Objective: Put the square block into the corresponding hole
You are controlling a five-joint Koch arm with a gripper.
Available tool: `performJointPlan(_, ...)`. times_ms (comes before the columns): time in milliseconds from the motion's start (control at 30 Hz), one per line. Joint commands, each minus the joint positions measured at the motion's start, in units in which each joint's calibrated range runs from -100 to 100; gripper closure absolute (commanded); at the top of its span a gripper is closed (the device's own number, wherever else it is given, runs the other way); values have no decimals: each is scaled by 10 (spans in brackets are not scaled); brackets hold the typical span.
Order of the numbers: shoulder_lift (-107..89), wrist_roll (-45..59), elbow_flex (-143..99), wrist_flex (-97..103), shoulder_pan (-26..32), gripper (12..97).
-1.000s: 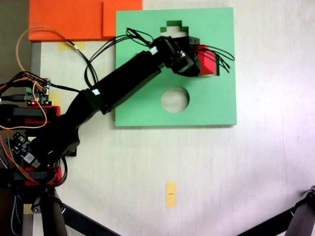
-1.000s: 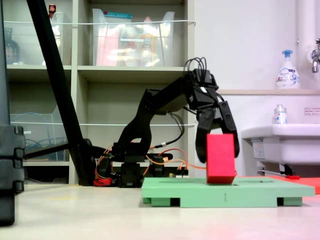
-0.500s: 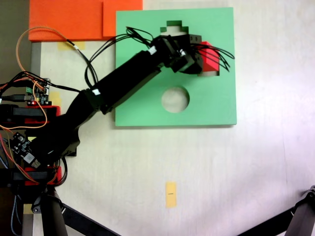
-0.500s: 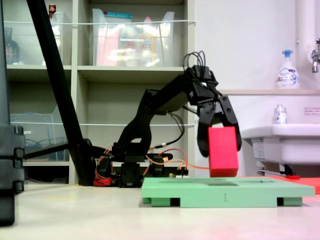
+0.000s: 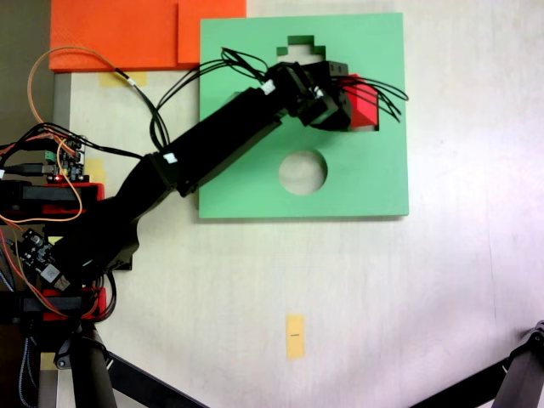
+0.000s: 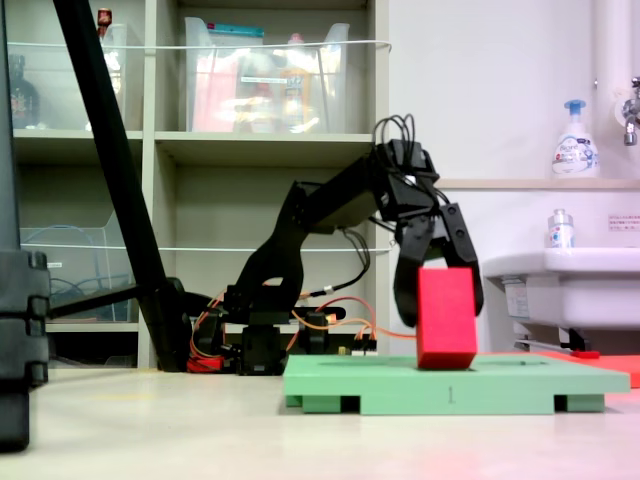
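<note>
The square block (image 5: 365,104) is bright red and sits at the upper right of the green foam board (image 5: 255,191), over the spot of the square cut-out, which the block and gripper hide. My gripper (image 5: 348,100) reaches in from the left and is shut on the block. In the side view the block (image 6: 446,335) stands upright between the two black fingers (image 6: 406,295), and its lower end sits at the level of the board's top face (image 6: 520,372). I cannot tell whether it has entered the hole.
On the board, a cross-shaped cut-out (image 5: 299,47) lies above the arm and a round cut-out (image 5: 303,172) below it. Orange foam sheets (image 5: 127,34) lie at the upper left. A yellow tag (image 5: 295,336) lies on the table near the front. Black tripod legs (image 5: 518,374) stand at the bottom corners.
Half a second ago the block hung lifted clear above the board. It has since come back down to the board's top, a little to the right of where it stood a second ago in the side view.
</note>
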State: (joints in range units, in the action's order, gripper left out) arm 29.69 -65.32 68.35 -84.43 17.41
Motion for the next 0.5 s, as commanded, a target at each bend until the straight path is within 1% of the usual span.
performJointPlan(0,-5,3,44,35,-3,744)
performJointPlan(467,68,4,44,25,-2,732)
